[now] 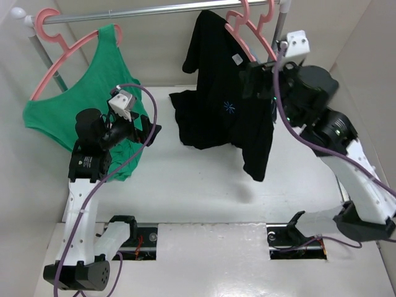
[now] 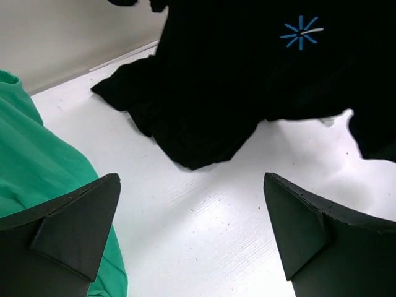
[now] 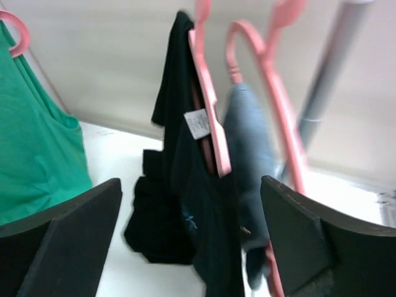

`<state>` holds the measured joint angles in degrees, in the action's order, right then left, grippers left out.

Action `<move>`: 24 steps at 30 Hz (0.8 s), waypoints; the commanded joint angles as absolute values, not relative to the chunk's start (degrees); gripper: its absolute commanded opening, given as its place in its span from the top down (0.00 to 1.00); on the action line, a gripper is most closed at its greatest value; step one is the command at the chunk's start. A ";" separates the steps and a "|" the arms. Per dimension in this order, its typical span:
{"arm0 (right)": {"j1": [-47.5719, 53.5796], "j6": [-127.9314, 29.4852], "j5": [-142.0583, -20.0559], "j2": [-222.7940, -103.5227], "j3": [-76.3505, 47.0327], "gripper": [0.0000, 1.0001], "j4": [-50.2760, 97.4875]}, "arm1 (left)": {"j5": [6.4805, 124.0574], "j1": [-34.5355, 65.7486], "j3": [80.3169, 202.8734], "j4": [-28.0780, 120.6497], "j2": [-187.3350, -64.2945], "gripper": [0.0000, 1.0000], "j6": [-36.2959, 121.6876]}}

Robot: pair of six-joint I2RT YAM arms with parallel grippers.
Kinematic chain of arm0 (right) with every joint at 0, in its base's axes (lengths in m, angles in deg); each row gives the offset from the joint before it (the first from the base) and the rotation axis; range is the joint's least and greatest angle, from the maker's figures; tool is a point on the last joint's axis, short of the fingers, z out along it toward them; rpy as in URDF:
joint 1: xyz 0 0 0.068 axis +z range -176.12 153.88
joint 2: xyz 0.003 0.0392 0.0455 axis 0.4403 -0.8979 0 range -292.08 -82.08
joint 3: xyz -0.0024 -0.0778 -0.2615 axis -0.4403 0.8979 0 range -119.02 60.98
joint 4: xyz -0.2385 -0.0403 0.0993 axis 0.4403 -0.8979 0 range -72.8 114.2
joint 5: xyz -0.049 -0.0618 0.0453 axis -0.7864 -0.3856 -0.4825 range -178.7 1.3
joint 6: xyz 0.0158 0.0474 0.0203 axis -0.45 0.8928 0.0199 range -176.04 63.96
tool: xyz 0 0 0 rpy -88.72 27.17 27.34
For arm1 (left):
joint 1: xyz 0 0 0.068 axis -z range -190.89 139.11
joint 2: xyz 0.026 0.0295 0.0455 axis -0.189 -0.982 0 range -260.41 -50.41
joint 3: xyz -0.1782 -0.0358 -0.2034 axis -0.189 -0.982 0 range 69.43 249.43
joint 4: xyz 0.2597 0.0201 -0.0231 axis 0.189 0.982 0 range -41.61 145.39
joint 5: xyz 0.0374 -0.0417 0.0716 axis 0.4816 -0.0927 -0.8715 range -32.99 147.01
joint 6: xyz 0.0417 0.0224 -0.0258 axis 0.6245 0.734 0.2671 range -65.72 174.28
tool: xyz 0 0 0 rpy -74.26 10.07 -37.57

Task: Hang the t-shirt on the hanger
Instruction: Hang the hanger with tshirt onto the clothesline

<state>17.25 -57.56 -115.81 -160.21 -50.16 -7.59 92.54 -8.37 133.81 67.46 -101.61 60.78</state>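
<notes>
The black t-shirt [image 1: 213,93] with a blue starburst [image 1: 230,107] hangs draped over the pink hanger [image 1: 247,38] on the rail, and its lower folds touch the table. In the right wrist view the hanger [image 3: 207,93] runs through the shirt [image 3: 179,185] beside the white neck label [image 3: 198,122]. My right gripper [image 3: 192,241] is open and empty just in front of the shirt; it also shows in the top view [image 1: 258,80]. My left gripper [image 1: 147,133] is open and empty over the table, left of the shirt [image 2: 235,80].
A green tank top [image 1: 86,99] on another pink hanger hangs at the rail's left end, close to my left arm. A third pink hanger [image 3: 281,105] with a blue-grey denim garment [image 3: 247,154] hangs right of the t-shirt. A rail post [image 3: 328,74] stands at the right.
</notes>
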 commanded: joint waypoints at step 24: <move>25.48 -36.20 -102.56 -142.38 18.76 0.01 7.23 | 82.06 -8.78 121.02 68.25 -102.35 0.00 63.15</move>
